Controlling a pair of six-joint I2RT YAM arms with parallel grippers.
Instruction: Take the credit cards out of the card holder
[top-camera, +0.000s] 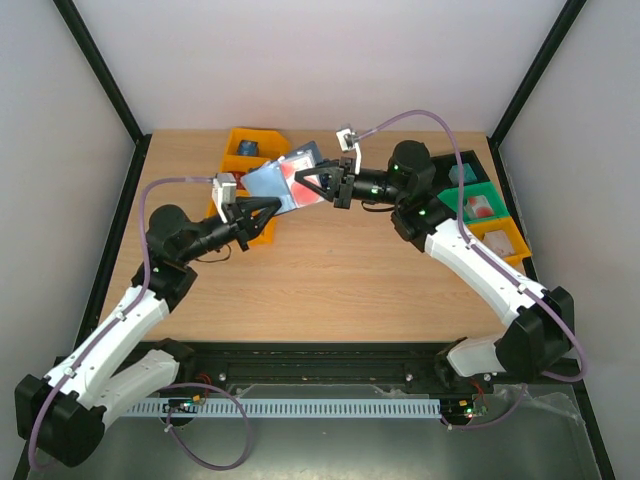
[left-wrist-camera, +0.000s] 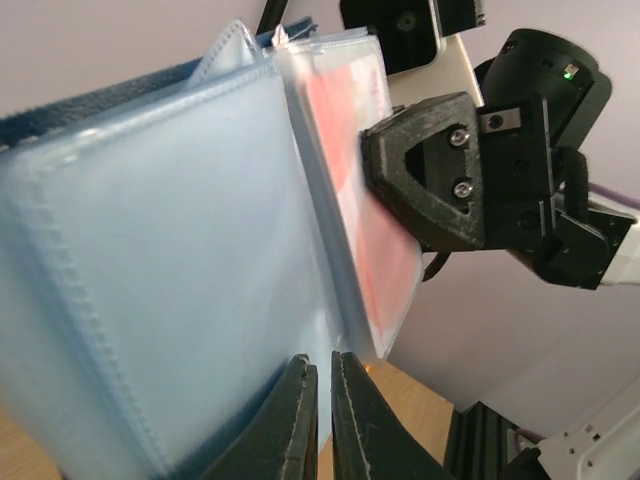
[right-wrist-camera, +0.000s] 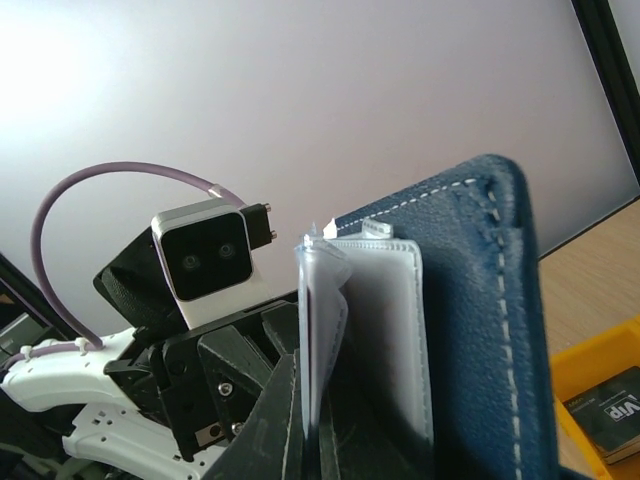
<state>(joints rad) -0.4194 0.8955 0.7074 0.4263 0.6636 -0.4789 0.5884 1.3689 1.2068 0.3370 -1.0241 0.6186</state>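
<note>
From above, the card holder (top-camera: 266, 180) hangs open in the air over the far part of the tabletop (top-camera: 330, 280), caught between the two arms. The left hand (top-camera: 270, 206) reaches up to it from the near-left side and the right hand (top-camera: 303, 184) comes in from its right, both arms stretched forward with their wrists turned toward each other. That high view hides the grips; the wrist cameras give them. The left one looks along the clear plastic sleeves (left-wrist-camera: 150, 300) fanned out, with the left fingers (left-wrist-camera: 295, 430) pressed together on the bottom edge of one sleeve. It also shows a red card (left-wrist-camera: 350, 170) tucked inside the next sleeve over, and the black right hand lying against that sleeve. The right wrist camera sees the holder's other side: the navy cover (right-wrist-camera: 490, 330) with pale stitching standing upright, the sleeves just beside it, and the right fingers (right-wrist-camera: 280, 430) shut on the lower edge of a thin sleeve. This view also shows, low down beyond the holder, a yellow bin (right-wrist-camera: 585, 360) with a dark card (right-wrist-camera: 610, 405) lying in it.
</note>
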